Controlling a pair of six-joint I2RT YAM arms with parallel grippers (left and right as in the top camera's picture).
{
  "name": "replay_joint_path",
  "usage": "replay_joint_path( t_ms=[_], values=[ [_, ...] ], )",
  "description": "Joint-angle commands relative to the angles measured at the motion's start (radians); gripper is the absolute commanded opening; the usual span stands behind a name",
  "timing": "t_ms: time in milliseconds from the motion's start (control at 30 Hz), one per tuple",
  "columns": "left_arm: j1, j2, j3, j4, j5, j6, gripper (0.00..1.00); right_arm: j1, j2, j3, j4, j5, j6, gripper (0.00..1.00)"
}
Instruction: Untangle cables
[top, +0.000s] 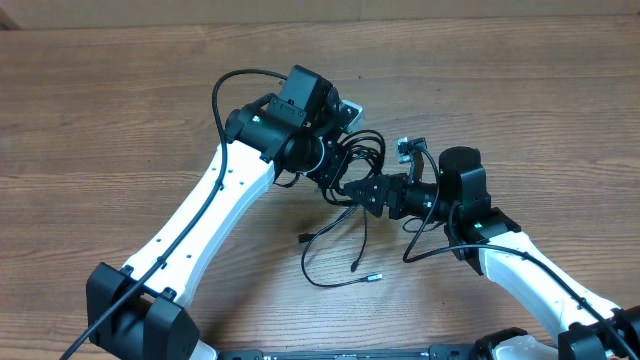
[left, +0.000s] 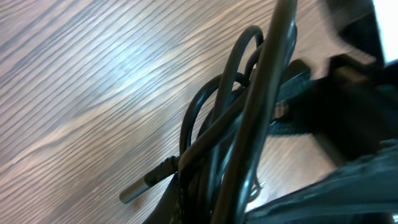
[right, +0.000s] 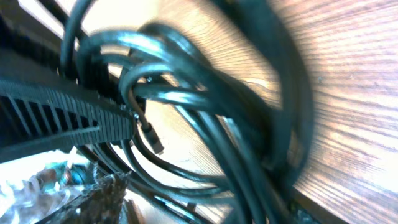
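The cables (top: 356, 158) are a knot of thin black cords hanging between my two grippers at mid-table. Their loose ends (top: 340, 262) trail toward the front. My left gripper (top: 333, 168) reaches in from the upper left and is shut on the bundle. In the left wrist view the cables (left: 214, 124) run up out of the jaws, with a small grey plug (left: 140, 190) beside them. My right gripper (top: 352, 190) points left into the knot. In the right wrist view its fingers stand apart, the looped cables (right: 186, 106) pass between them, and bare table shows beside the cords. A small plug (right: 152, 140) hangs there.
The wooden table (top: 120, 90) stretches all round the knot. The small silvery camera on my right gripper is just right of the tangle. The thicker black arm cables (top: 225, 85) (top: 425, 250) loop off the left arm and off the right arm.
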Motion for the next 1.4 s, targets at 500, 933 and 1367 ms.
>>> replay_joint_path(
  t_ms=[500, 933, 1367],
  values=[
    [0.056, 0.003, 0.014, -0.013, -0.021, -0.097, 0.04, -0.068, -0.023, 0.016, 0.243, -0.225, 0.552, 0.68],
    [-0.023, 0.003, 0.014, 0.069, 0.217, -0.325, 0.04, -0.068, -0.023, 0.016, 0.264, -0.218, 0.607, 0.43],
    [-0.020, 0.003, 0.014, 0.022, 0.245, -0.306, 0.04, -0.108, -0.023, 0.016, 0.203, -0.100, 0.502, 0.36]
  ],
)
